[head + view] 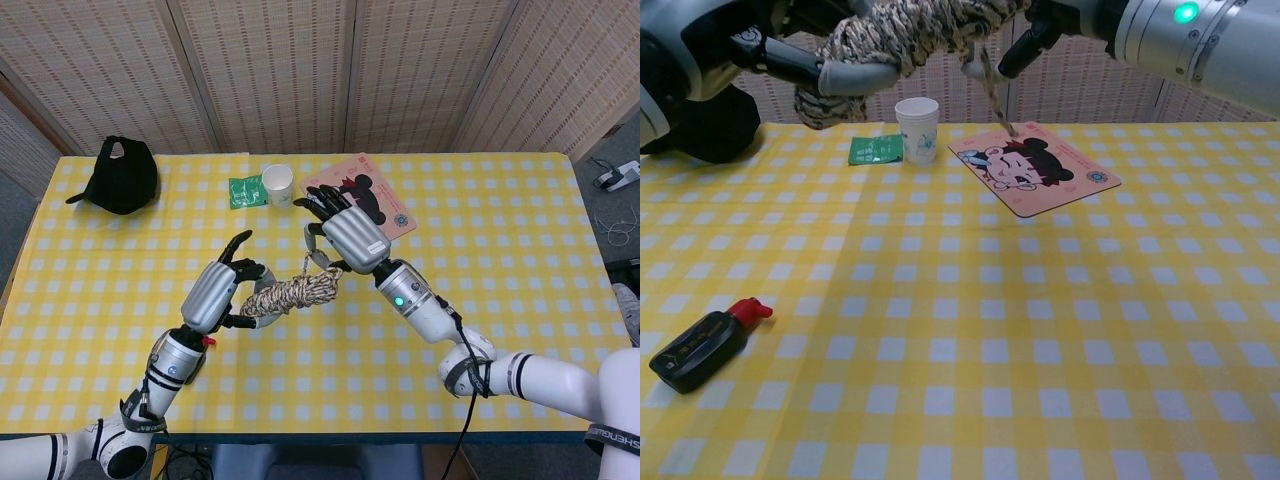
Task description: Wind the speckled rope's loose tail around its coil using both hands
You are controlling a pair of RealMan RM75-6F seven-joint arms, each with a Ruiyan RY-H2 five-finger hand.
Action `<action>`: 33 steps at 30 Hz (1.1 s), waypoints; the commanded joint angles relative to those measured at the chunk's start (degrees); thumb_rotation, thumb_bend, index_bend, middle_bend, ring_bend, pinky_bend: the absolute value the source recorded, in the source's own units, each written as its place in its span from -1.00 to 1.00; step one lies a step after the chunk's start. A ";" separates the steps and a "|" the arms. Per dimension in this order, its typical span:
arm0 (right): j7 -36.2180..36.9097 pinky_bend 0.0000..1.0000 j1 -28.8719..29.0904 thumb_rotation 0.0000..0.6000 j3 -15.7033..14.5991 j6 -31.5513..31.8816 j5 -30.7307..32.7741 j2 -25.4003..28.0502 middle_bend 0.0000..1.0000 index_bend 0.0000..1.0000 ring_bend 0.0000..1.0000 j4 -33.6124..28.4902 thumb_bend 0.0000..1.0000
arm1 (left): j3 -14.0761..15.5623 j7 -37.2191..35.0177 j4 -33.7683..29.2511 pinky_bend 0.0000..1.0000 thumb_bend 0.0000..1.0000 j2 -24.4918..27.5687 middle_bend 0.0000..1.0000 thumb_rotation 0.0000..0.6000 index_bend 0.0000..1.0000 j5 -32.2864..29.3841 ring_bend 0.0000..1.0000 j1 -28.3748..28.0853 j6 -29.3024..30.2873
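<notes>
The speckled rope coil is held above the table, lying roughly level between my two hands. My left hand grips the coil's left end, one finger pointing up. My right hand is at the coil's right end, its fingertips just below the coil by the loose tail that hangs from it. In the chest view the coil sits at the top edge, with my left hand on its left and my right hand on its right. A short piece of tail dangles below.
At the back of the yellow checked table are a black cap, a green packet, a white cup and a pink cartoon mat. A black device with a red tip lies near the front left.
</notes>
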 commanded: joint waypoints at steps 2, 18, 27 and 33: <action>-0.07 -1.00 -0.12 1.00 -0.18 0.05 -0.17 -0.16 -0.72 0.18 -1.00 0.17 -0.29 | -0.37 -0.17 -0.67 -1.00 -0.42 0.32 0.54 1.00 0.54 -0.03 0.01 0.09 0.19; -0.95 -1.00 -0.51 1.00 -1.24 -0.40 -1.02 -0.51 -0.81 -0.09 -1.00 -0.68 -0.39 | -3.33 0.31 -2.39 -1.00 -0.42 0.93 0.54 1.00 0.54 -3.64 0.01 -0.04 0.46; -2.10 -1.00 -2.11 1.00 -0.68 0.93 0.26 1.80 -1.00 -0.99 -1.00 -3.77 -0.68 | -4.35 0.39 -1.10 -1.00 -0.42 1.16 0.54 1.00 0.54 -5.48 0.01 0.03 0.48; -3.92 -1.00 -5.55 1.00 -2.22 3.39 -0.36 6.49 -1.00 -1.00 -1.00 -7.21 -0.69 | -5.11 -0.24 0.98 -1.00 -0.42 1.52 0.54 1.00 0.54 -6.92 0.01 0.07 0.17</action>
